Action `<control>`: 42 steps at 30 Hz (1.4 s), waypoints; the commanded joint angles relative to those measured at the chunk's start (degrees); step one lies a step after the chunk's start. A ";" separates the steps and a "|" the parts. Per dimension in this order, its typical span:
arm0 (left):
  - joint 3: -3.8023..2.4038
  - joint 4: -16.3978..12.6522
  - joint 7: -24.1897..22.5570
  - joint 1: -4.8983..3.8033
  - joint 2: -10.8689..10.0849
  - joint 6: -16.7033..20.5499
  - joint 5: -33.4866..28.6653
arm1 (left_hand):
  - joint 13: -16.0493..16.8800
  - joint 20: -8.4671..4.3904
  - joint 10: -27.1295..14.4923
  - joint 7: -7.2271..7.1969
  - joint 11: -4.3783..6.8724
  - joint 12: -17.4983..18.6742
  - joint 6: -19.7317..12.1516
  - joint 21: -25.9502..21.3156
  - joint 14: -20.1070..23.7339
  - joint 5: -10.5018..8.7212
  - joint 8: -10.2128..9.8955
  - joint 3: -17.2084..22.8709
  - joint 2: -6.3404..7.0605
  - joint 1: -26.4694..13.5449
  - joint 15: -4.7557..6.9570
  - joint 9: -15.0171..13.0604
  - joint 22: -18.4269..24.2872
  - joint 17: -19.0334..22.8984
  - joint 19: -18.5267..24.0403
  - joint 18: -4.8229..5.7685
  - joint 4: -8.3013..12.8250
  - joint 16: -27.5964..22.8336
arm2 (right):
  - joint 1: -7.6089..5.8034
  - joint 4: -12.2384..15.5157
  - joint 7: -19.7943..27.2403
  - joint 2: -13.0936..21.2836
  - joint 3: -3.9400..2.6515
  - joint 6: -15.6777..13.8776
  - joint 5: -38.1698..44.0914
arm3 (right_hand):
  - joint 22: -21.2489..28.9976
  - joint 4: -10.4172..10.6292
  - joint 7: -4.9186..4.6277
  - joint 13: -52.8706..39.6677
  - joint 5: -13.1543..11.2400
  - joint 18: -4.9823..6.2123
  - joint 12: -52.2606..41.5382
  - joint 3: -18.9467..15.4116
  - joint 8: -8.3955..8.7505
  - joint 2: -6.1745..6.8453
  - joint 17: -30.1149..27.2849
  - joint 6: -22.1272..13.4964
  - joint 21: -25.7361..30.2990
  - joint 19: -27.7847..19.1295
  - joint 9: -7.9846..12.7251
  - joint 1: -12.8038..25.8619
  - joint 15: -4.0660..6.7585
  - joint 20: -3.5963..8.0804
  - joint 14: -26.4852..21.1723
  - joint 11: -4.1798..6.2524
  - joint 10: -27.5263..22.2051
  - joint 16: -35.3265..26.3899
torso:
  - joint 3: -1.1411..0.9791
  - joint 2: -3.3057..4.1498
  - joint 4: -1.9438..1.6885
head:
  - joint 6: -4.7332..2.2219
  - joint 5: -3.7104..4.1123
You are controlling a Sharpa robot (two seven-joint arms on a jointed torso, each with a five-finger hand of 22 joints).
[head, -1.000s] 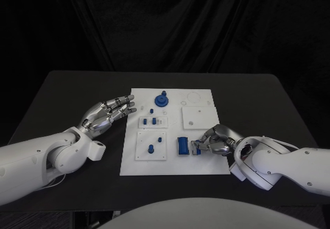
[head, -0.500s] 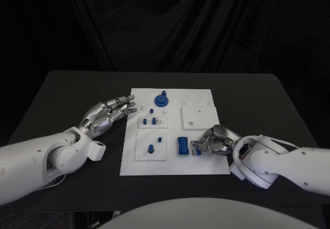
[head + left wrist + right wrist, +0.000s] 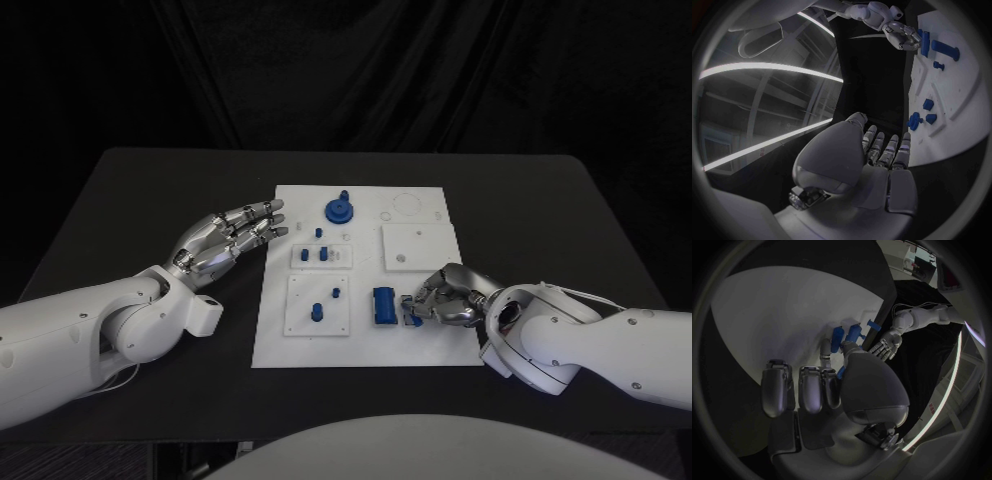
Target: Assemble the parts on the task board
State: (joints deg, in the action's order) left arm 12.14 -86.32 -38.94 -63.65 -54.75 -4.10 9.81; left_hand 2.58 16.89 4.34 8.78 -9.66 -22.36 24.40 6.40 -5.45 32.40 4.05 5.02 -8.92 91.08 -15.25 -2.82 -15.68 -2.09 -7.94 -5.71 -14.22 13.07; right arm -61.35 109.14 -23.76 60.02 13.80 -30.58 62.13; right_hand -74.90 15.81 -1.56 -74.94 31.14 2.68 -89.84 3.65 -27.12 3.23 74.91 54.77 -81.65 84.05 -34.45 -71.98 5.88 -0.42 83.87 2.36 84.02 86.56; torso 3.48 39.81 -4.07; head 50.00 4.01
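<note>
The white task board (image 3: pixel 368 350) lies mid-table. On it are a round blue part (image 3: pixel 339 209) at the far end, small blue pegs (image 3: pixel 320 254) on a raised plate, and an upright blue block (image 3: pixel 382 305) near the front. My right hand (image 3: pixel 444 298) hovers over the board just right of that block. Its fingers are curled, and the thumb and a finger pinch a small blue piece (image 3: pixel 841 372). My left hand (image 3: pixel 228 238) hovers at the board's left edge with fingers spread and nothing in it. The left wrist view shows the right hand (image 3: pixel 903 35) beside the blue block (image 3: pixel 944 47).
A square white plate (image 3: pixel 420 246) sits on the board's right half, with round outlines (image 3: pixel 408 208) behind it. Another raised plate (image 3: pixel 319 305) carries two more pegs. The black table (image 3: pixel 577 220) extends on both sides of the board.
The right forearm has crept slightly left towards the blue block. The left hand has not moved.
</note>
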 commanded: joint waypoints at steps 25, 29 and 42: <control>-0.04 0.24 -1.29 0.35 0.25 -1.46 0.17 | 0.11 -0.06 0.30 1.15 -0.72 -0.51 0.97 0.15 -0.26 0.23 0.48 0.93 0.07 0.36 -0.29 -0.13 0.12 -0.09 -0.51 0.93 0.10 0.43 | 0.01 -0.18 -0.44 -0.37 -0.02 -1.90 0.54 | -12.03 0.87 -0.45 -15.06 -9.98 -0.36 -0.16 -3.83 0.17 -2.51 7.52 0.55 0.63 2.40 0.18 7.90 -0.36 -0.42 4.72 -0.32 5.98 -0.29 | -0.02 -0.01 -0.02 | 0.00 -0.15; -0.04 0.25 -1.12 0.37 0.25 -1.55 0.17 | 0.11 -0.06 0.30 1.15 -0.72 -0.51 0.97 0.15 -0.26 0.23 0.48 0.93 0.07 0.36 -0.29 -0.13 0.12 -0.09 -0.51 0.93 0.10 0.43 | 0.01 -0.14 -0.21 -0.40 -0.02 -2.32 0.54 | -12.02 0.90 -0.43 -15.06 -12.12 -0.36 -0.16 -4.79 0.10 -2.89 7.47 0.57 0.66 2.40 0.15 9.05 -0.34 -0.42 4.71 -0.31 5.98 -0.30 | -0.01 0.00 0.01 | 0.00 -0.21; -0.04 0.18 -0.95 0.43 0.10 -1.66 0.17 | 0.13 -0.08 0.44 1.34 -1.01 -0.73 1.35 0.15 -0.28 0.24 0.60 1.32 0.11 0.34 -0.28 -0.18 0.14 -0.09 -0.54 0.98 0.16 0.53 | 0.02 1.06 1.81 1.35 0.00 -4.84 1.75 | -12.01 0.68 -0.42 -15.06 -13.82 -0.35 -0.16 -7.02 0.01 -3.41 7.41 0.08 0.72 2.40 -0.01 9.93 -0.32 -0.38 4.71 -0.28 5.98 -0.28 | -0.03 0.00 -0.02 | 0.00 -0.31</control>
State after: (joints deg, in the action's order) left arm 12.14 -86.02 -38.93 -63.31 -54.65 -4.87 9.81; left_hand 2.63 16.69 4.93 8.91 -10.24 -23.01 25.50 6.39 -5.45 32.40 4.28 6.13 -8.92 91.08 -15.25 -2.92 -15.57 -2.11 -8.15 -5.71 -14.06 13.30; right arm -61.35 109.80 -22.99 60.99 13.78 -33.31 62.68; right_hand -74.90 16.59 -1.77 -74.91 16.87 2.67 -89.84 -3.16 -27.12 -0.36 74.91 54.98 -81.20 84.05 -34.40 -61.31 5.88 -0.42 83.87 2.36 84.02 86.56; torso 3.47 39.81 -4.07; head 50.00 3.74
